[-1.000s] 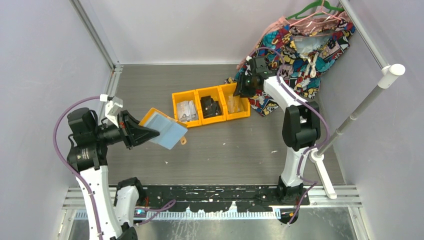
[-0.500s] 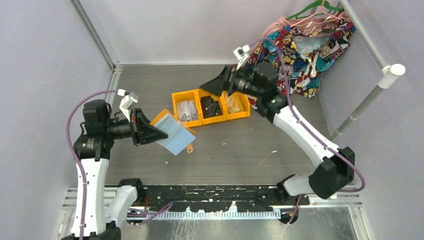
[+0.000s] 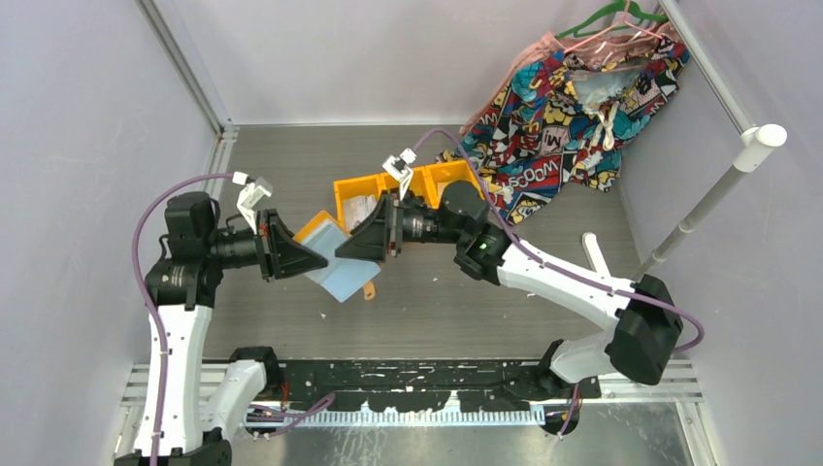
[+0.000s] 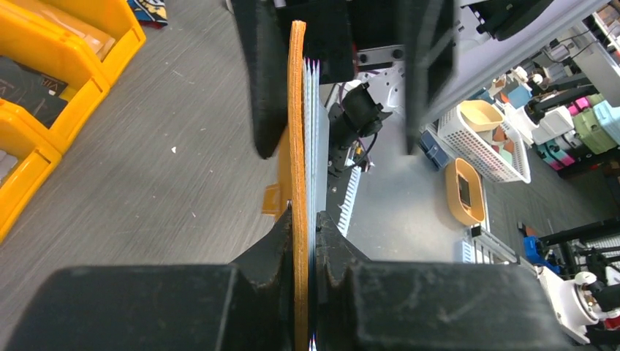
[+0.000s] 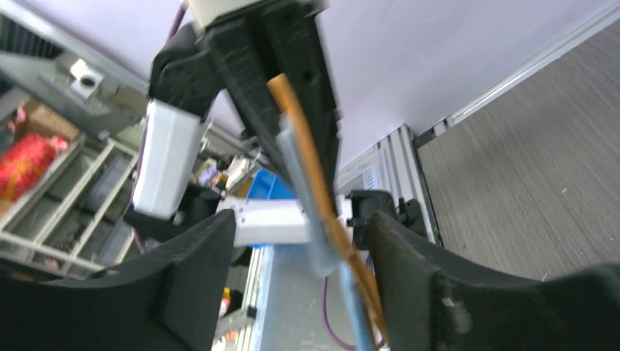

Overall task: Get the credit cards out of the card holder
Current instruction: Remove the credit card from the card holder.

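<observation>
Looking from above: gripping the card holder (image 3: 340,274) aloft over the worktop (image 3: 466,311) with the left claw (image 3: 318,260), clamped shut on its left edge, pale blue pages tipped toward the near right. Reaching in from the right with the right claw (image 3: 347,250), jaws parted, tips at the holder's far right edge and nothing in them. Cannot pick out any credit cards in the pockets from here. Risk of shoving the holder round in its one-edged grip if pushed further in at this slant. Risk too of catching the small orange tab (image 3: 369,291) dangling below.

Turning to the left wrist: showing the holder edge-on, orange cover left, blue pages right, pinched flat between both pads. Straddled at the far end by the two dark fingers of the right claw, neither clearly touching. Likely to close on the whole stack of pages rather than one card, then drag the holder loose. Orange bins (image 4: 88,69) well off to the left, so a dropped card probably landing on the worktop.

Ending with the right wrist: framing cover and pages between the open fingers, nearer one finger than the other. Off-centre closing apt to bend the pages and jam the cards inside.
</observation>
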`<act>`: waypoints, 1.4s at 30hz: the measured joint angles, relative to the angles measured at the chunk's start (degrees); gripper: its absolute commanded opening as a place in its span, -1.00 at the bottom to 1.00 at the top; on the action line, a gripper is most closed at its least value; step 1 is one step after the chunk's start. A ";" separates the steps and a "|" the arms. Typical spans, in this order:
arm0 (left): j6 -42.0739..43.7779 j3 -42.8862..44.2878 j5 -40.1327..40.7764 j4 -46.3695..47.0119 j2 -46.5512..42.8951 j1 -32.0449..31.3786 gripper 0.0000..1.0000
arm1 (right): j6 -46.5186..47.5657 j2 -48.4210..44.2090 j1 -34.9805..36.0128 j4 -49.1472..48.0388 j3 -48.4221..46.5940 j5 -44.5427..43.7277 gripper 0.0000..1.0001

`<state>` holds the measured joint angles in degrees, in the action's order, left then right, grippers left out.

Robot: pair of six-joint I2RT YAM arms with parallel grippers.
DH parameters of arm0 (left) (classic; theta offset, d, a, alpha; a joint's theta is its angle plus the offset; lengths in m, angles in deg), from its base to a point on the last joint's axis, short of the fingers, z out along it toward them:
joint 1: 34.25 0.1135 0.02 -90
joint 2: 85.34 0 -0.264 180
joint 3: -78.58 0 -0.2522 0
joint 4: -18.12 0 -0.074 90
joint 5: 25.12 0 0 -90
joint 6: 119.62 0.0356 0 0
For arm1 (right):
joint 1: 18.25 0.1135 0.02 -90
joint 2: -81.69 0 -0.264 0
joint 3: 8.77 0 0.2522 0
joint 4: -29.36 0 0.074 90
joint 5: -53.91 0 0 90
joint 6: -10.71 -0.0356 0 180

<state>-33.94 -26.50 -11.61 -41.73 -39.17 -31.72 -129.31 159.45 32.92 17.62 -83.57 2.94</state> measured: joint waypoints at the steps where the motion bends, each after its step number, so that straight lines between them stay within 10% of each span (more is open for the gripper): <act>1: 0.00 0.00 0.02 0.00 -0.46 0.00 -0.81 | -1.01 0.72 0.24 -0.66 0.00 -1.79 0.11; 6: 0.04 -0.37 2.62 -0.37 -2.34 0.26 -0.60 | -5.84 5.53 0.72 -3.58 -0.70 -6.82 -0.72; 11: -0.17 -0.39 3.98 -1.25 -2.08 0.63 0.15 | -6.56 5.75 0.85 -3.54 -1.16 -7.50 -0.84; 15: -4.94 1.09 3.80 -0.81 -1.79 0.13 0.21 | -4.61 4.09 0.83 -3.69 1.09 -8.04 -0.84; 23: -22.51 2.69 0.81 7.85 0.28 0.50 -0.45 | -0.46 -0.79 0.70 -4.44 3.54 -6.64 -0.82; 34: -32.72 4.52 -5.46 13.16 3.13 6.60 -0.80 | 4.39 -3.15 0.57 0.81 3.82 -3.80 -0.81; 42: -29.00 1.36 -7.39 13.70 -3.98 6.62 0.21 | 4.96 -2.82 0.46 4.02 3.43 -3.10 -0.80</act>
<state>-62.94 -25.14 -19.00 -28.03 -43.15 -25.10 -124.35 156.63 33.38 21.65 -80.14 -0.16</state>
